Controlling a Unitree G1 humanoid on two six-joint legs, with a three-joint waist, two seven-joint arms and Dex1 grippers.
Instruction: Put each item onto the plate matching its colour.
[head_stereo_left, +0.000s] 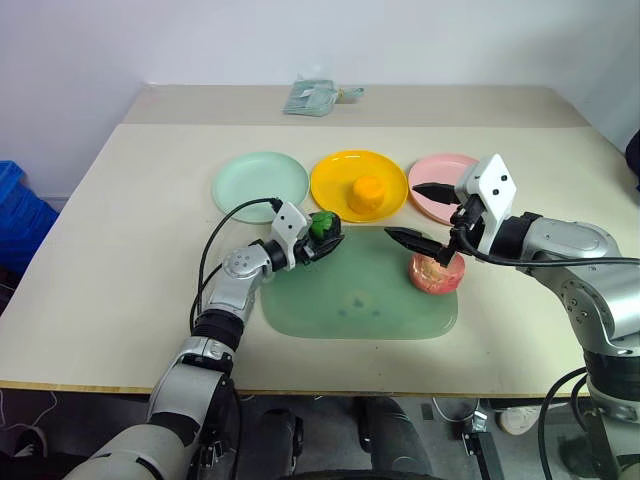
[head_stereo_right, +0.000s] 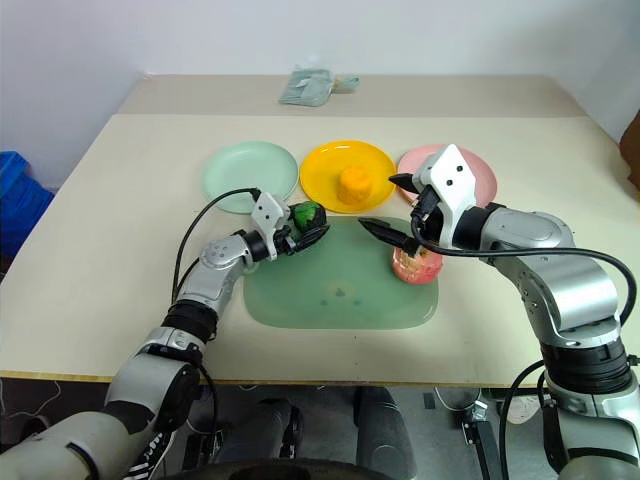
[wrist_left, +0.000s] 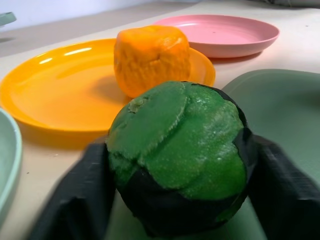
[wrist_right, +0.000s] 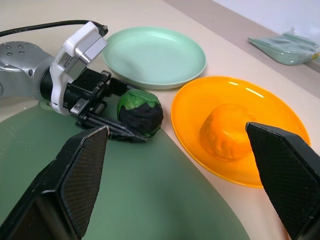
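1. Nearest on the counter (head_stereo_left: 120, 300) lies the large green mat (head_stereo_left: 360, 300). The pinkish-red apple (head_stereo_left: 436, 272) sits on its right part, not yet on any plate.
2. The right claw (head_stereo_left: 425, 215) hangs above the apple with its fingers spread wide and holding nothing. One finger reaches over the apple and the other is higher, toward the pink plate (head_stereo_left: 440, 185).
3. At the far left edge of the mat, the left claw (head_stereo_left: 327, 237) has its two fingers narrowed on the dark green ball (head_stereo_left: 322, 225). In the left wrist view a black finger presses on each side of the ball, so I judge it is gripped. I cannot tell whether the ball rests on the mat or is already lifted.
4. The step in hand seems to be picking up the green ball. The next move asks to raise it and carry it a little away and to the left, onto the mint green plate (head_stereo_left: 260, 185), and then to open the fingers there.
5. Further away, the three plates stand in one row just beyond the mat:
   - the mint green plate is on the left and is empty;
   - the bright yellow plate (head_stereo_left: 335, 195) is in the middle and carries the orange-yellow item (head_stereo_left: 367, 194), so this part looks done;
   - the pink plate is on the right and is also empty, waiting for the apple.
6. Farthest, near the back edge of the counter, a small pale green cloth bundle (head_stereo_left: 315, 97) lies well apart from everything.
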